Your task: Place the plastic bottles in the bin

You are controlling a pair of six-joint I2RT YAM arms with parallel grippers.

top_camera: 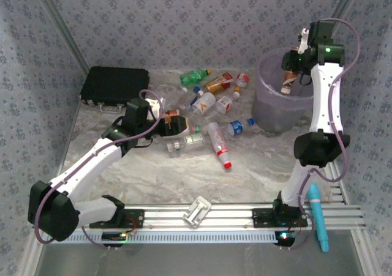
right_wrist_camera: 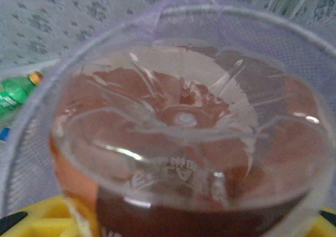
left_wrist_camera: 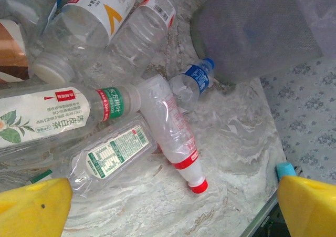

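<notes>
Well, from above, the right gripper (top_camera: 291, 68) hangs over the translucent purple bin (top_camera: 269, 114), clamped on a red-labelled bottle (top_camera: 288, 81). Letting go looks like the next move.

Meanwhile the left gripper (top_camera: 176, 124) hovers over the heap of bottles (top_camera: 214, 114).

Its wrist view shows yellow fingers (left_wrist_camera: 31, 205) spread wide and empty above a crinkled red-capped bottle (left_wrist_camera: 176, 137) on the marbled table (left_wrist_camera: 231, 142).

The right wrist view shows the held bottle's ribbed clear base just within the bin's rim.

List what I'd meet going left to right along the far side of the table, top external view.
black case → green bottle → orange bottle → bin
</notes>
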